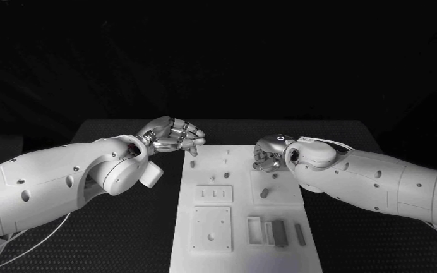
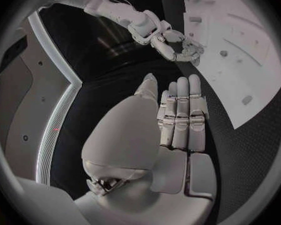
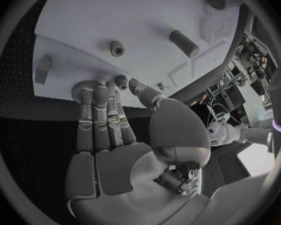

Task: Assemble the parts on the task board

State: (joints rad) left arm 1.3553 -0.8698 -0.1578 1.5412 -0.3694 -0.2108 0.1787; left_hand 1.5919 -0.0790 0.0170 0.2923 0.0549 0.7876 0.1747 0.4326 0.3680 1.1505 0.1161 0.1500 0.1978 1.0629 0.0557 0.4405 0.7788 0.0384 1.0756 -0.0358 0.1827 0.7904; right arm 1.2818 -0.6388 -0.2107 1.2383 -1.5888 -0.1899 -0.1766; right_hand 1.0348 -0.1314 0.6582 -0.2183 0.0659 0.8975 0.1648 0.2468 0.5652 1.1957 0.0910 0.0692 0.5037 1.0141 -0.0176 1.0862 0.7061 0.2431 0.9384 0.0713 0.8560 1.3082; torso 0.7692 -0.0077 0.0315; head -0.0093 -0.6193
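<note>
So the left hand [image 1: 173, 136] hangs just off the far left corner of the task board [image 1: 239, 248], over bare black table [image 1: 136, 235]. In its own wrist view the fingers [image 2: 181, 112] are straight and side by side, nothing in them, so it's let go. The board runs down the middle of the table with small grey parts [image 1: 280, 232] near its front right and pegs [image 1: 264, 193] mid-board. The right hand [image 1: 270, 153] sits over the board's far right area, fingertips [image 3: 97, 92] down at the board's edge; can't tell if it's pinching anything. Free table lies on either side of the board.
</note>
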